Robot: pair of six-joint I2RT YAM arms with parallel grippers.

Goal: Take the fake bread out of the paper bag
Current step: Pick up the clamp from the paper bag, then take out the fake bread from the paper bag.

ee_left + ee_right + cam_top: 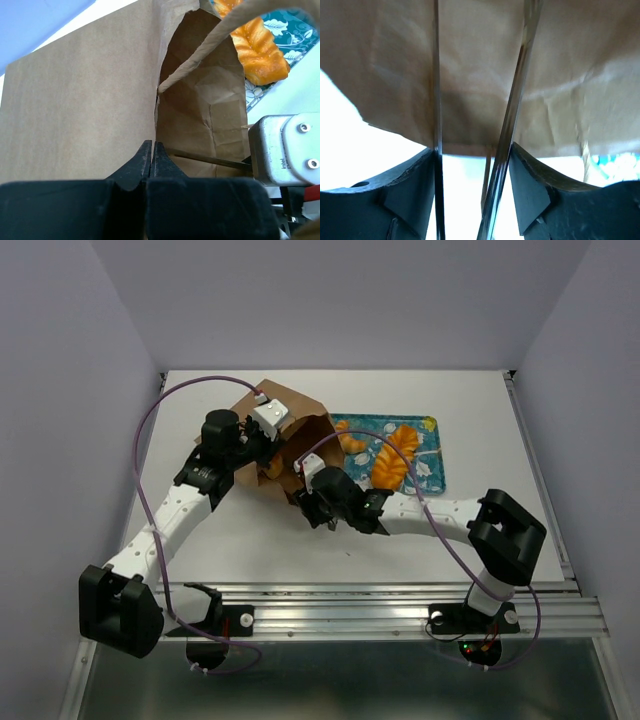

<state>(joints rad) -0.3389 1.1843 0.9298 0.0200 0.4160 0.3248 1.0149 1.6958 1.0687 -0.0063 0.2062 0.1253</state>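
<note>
The brown paper bag (pixel 285 415) lies on its side, its mouth facing the tray. My left gripper (pixel 266 448) is shut on the edge of the bag's wall (pixel 100 100) beside the opening; a cord handle (pixel 210 47) hangs across it. My right gripper (pixel 306 472) is open, its long metal fingers (pixel 517 100) spread in front of the bag's paper (pixel 480 65). The braided loaf (pixel 394 455) and the croissant (pixel 350 441) lie on the tray; the loaf also shows in the left wrist view (pixel 257 45). A small orange piece (pixel 272 468) shows at the bag's mouth, perhaps the roll.
The teal patterned tray (pixel 432 472) sits right of the bag. The right wrist's metal camera housing (pixel 287 150) is close to the left gripper. The purple cables (pixel 150 425) arch over the arms. White walls enclose the table.
</note>
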